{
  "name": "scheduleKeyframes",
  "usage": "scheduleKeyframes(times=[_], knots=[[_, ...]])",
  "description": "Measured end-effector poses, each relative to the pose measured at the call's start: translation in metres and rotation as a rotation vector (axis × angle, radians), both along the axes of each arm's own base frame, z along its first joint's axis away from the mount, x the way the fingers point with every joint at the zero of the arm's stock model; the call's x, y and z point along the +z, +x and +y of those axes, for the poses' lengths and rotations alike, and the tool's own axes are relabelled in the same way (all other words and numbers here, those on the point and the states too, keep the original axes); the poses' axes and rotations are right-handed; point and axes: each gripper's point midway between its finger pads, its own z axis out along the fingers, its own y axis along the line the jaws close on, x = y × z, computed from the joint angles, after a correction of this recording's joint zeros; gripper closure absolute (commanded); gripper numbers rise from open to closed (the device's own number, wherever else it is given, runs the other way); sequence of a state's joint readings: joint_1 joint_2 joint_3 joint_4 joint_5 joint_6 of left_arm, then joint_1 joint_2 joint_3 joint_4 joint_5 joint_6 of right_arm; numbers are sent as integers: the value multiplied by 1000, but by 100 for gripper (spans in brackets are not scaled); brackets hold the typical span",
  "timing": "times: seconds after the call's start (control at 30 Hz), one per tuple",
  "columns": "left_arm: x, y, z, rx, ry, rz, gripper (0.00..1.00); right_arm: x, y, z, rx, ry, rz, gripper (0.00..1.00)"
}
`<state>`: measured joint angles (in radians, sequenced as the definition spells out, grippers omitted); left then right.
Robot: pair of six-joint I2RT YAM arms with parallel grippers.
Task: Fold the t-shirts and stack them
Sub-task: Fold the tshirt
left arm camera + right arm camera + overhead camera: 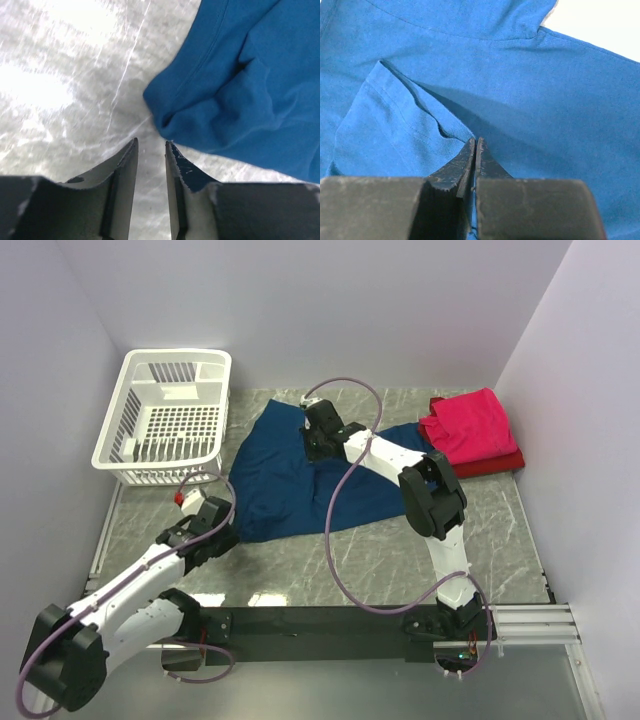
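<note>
Navy t-shirt (pixel 240 90) lies just ahead-right of my left gripper (pixel 151 143), whose jaws stand slightly parted and empty. My right gripper (pixel 475 141) is pinched closed on a fold of it.

On the table (pixel 500 540), at the far left corner, a basket (pixel 165 476). Spread across the middle, the large t-shirt (pixel 290 480), its left edge near the basket's near right corner. At the far right, close to the side wall, the upper folded t-shirt (pixel 470 425) stacked on the lower folded t-shirt (pixel 495 465), just beside the large t-shirt's right edge. Above the large t-shirt's far middle, the right gripper (pixel 318 435). At its near left corner, just off the cloth, over bare table, the left gripper (pixel 151 142).
</note>
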<state>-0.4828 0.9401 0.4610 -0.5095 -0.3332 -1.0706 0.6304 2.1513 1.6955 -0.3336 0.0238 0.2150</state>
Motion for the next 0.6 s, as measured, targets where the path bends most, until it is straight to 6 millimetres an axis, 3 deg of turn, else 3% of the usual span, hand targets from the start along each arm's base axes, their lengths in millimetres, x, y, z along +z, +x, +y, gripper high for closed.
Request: scheduleKeyframes(times=[0.23,0.6], knots=[[15,-1,-2,-16,-24,-55,65,1,0,1,4,4,1,100],[3,38,-21,-183,99,-37,64,0,-1,2,9,8,6,100]])
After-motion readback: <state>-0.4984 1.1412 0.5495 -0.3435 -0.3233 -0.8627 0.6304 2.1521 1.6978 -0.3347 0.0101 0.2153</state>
